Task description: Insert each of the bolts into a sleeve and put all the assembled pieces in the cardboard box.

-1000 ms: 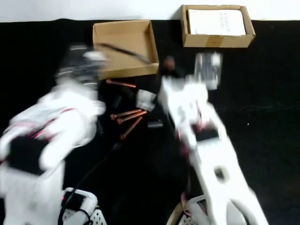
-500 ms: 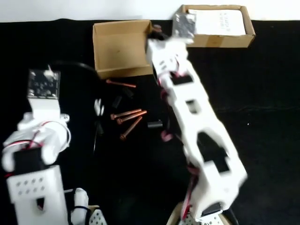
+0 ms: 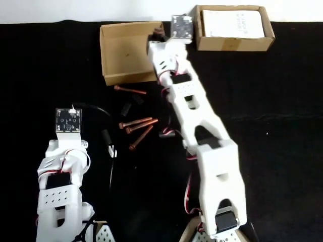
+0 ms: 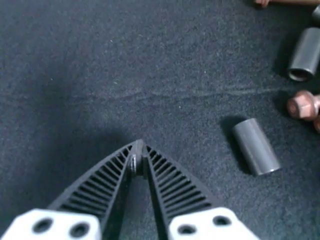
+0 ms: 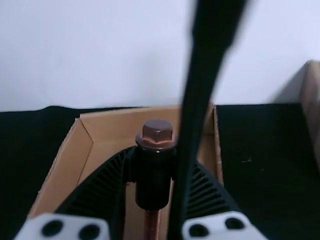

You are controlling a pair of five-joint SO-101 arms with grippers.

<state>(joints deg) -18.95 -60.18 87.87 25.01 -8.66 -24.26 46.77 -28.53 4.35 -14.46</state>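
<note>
right wrist view: right end effector (image 5: 154, 167) clenched on sleeved bolt (image 5: 156, 134) at cardboard box (image 5: 107, 122).

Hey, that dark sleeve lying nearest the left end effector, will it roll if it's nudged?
Probably: the sleeve is a smooth cylinder lying on its side, so a sideways push would likely roll it, though the textured cloth may slow it. It looks rigid, so a grip shouldn't deform it. Its smooth wall might slip in a loose grip.
</note>
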